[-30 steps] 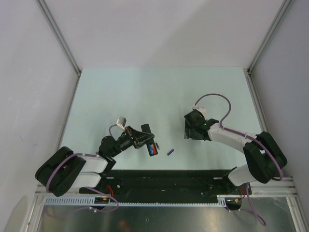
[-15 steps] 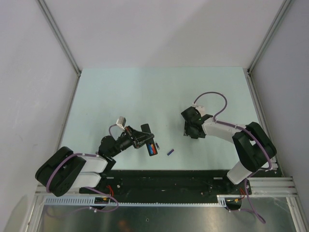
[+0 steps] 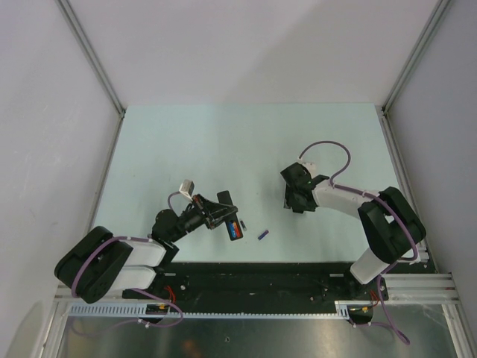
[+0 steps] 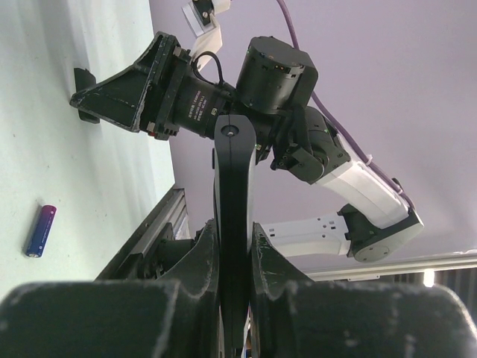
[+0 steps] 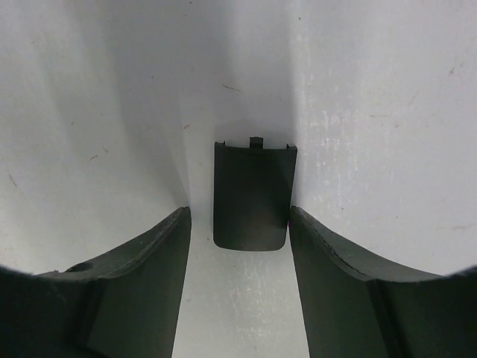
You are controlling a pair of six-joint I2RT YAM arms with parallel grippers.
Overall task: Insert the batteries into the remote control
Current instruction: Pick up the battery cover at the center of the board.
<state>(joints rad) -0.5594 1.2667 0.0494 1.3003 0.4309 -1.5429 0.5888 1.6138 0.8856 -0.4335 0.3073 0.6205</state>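
Note:
My left gripper (image 3: 217,215) is shut on the remote control (image 3: 226,203), a slim black bar, and holds it edge-on well above the table. Blue and red batteries (image 3: 235,229) sit in its open end. In the left wrist view the remote (image 4: 232,171) stands between my fingers. One loose blue battery (image 3: 261,234) lies on the table to its right, and also shows in the left wrist view (image 4: 40,230). My right gripper (image 3: 293,203) is open and points down. In the right wrist view its fingers (image 5: 149,268) flank the near end of a flat black battery cover (image 5: 250,195).
The pale green table (image 3: 246,142) is walled by white panels at the back and sides. A black rail (image 3: 253,276) with the arm bases runs along the near edge. My right arm (image 4: 223,89) shows in the left wrist view.
My right arm has drawn in, and its gripper has shifted slightly left and back over the cover. The left gripper, the remote and the loose battery have not moved.

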